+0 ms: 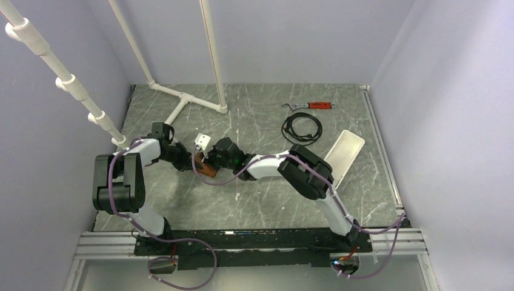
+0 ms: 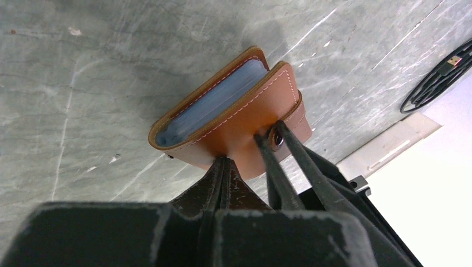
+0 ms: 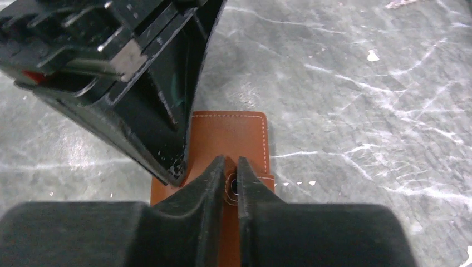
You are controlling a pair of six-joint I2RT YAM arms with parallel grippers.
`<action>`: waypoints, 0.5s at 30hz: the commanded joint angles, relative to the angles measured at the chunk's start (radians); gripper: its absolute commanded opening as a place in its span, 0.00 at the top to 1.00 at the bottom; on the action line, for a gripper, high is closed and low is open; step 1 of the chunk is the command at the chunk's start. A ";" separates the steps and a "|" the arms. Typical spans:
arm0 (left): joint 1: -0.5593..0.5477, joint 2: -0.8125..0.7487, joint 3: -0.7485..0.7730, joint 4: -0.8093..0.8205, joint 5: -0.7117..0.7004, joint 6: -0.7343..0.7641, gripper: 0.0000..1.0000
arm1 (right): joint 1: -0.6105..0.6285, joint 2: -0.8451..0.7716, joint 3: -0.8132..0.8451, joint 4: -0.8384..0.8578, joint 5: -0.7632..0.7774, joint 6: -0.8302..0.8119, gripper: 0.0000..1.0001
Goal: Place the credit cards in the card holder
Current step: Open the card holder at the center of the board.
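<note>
Card holder (image 2: 239, 119) clamped by fully closed left gripper (image 2: 222, 162) as anchor while right gripper (image 3: 230, 167), nearly closed, pinches tab (image 3: 259, 200)

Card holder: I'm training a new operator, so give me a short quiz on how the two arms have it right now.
1. True or false: the card holder lies spread open on the table.
2. The right gripper has its fingers at which spot? A) the snap tab B) the folded spine C) the table
3. Fill in: the left gripper is ___ on one edge of the holder.
Key: 1 false, it is folded shut; 2 A; 3 shut.
</note>
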 commanded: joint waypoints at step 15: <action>0.009 0.061 0.021 -0.071 -0.168 0.078 1.00 | -0.214 -0.038 -0.084 0.248 -0.228 0.712 1.00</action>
